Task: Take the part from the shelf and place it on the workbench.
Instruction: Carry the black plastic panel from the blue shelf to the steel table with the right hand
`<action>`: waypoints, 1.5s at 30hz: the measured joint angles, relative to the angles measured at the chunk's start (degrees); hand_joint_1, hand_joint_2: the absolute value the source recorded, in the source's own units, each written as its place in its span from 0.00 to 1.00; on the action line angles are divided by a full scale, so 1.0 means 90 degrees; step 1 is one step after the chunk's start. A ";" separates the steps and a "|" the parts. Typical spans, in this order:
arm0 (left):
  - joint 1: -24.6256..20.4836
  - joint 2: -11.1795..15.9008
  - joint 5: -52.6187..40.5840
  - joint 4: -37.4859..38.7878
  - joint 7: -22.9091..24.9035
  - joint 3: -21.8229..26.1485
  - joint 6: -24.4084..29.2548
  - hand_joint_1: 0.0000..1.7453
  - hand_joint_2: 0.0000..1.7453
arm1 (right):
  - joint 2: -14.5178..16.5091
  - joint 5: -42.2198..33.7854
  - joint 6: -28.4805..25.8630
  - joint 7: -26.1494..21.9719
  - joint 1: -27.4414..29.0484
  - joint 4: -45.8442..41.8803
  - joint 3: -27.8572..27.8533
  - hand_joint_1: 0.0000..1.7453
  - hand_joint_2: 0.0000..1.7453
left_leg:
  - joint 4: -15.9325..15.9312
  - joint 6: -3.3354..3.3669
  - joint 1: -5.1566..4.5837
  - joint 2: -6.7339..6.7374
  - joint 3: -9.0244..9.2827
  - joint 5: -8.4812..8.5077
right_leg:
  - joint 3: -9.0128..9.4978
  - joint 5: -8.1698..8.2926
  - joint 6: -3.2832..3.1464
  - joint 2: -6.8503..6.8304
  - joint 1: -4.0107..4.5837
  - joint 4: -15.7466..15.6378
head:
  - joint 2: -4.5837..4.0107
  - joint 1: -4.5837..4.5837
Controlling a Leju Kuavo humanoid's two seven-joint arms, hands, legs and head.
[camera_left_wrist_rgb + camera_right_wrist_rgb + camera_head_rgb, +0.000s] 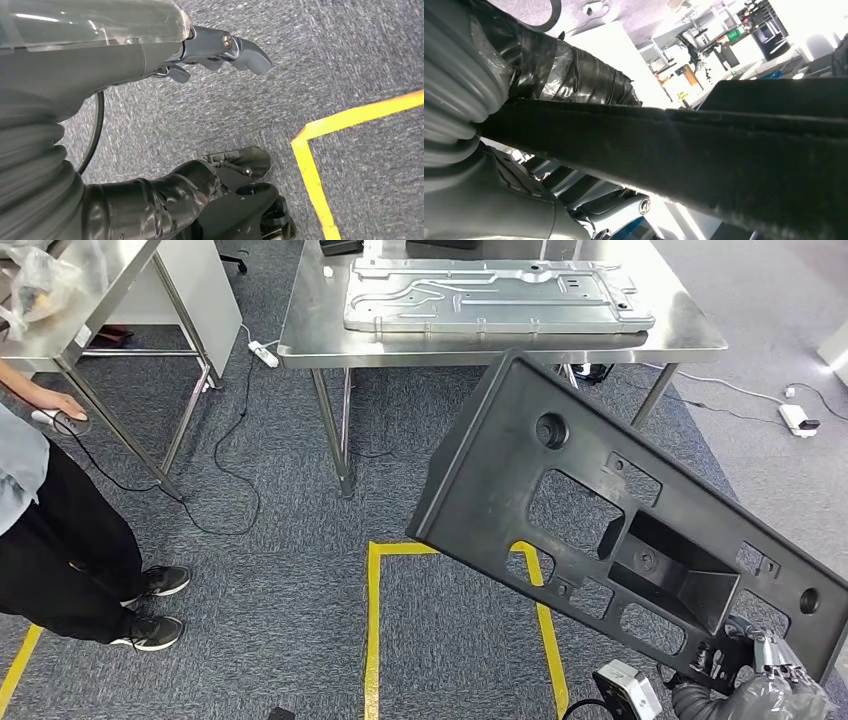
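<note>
Here the right robot hand (765, 668) grips the black part (640, 530) (lower edge).

Right robot hand (775, 675) holds black plastic part (640, 530) by its lower edge, tilted above carpet. Metal panel (495, 295) lies on steel worktop (690, 335). Person (50, 530) stands left.

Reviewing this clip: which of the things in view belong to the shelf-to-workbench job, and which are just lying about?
Part of the job:
black plastic part, held by the right hand
steel workbench, ahead of the robot

Just lying about:
stamped metal panel already on the workbench
power strips and cables on the carpet
yellow floor tape
second steel table beside the person
</note>
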 joint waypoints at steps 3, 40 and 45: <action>-0.0004 -0.0001 -0.0010 0.0000 -0.0001 0.0001 0.0010 0.00 1.00 | -0.0007 -0.0001 0.0000 -0.0001 -0.0032 0.0002 0.0002 0.98 1.00 | 0.0058 -0.0083 0.0010 -0.0007 0.0024 -0.0066 | 0.0546 0.0615 0.0008 -0.0031 -0.0037 -0.1177 | 0.0000 0.0002; -0.0027 -0.0001 -0.0096 0.0000 -0.0004 0.0036 0.0047 0.00 1.00 | -0.0046 0.0101 0.0001 -0.0001 -0.0114 -0.0027 0.0049 0.98 1.00 | 0.0077 -0.0251 -0.0008 -0.0019 0.0213 -0.0315 | 0.0632 0.0721 -0.0257 0.0000 0.0005 -0.1562 | 0.0000 -0.0004; -0.0034 0.0000 -0.0126 0.0000 -0.0005 0.0063 0.0038 0.00 1.00 | -0.0053 0.0148 0.0001 -0.0002 -0.0141 -0.0075 0.0145 0.98 1.00 | 0.1695 -0.0296 0.0013 -0.0022 -0.0621 -0.0978 | 0.0730 0.0663 -0.0427 -0.0019 0.0039 -0.1604 | 0.0000 -0.0008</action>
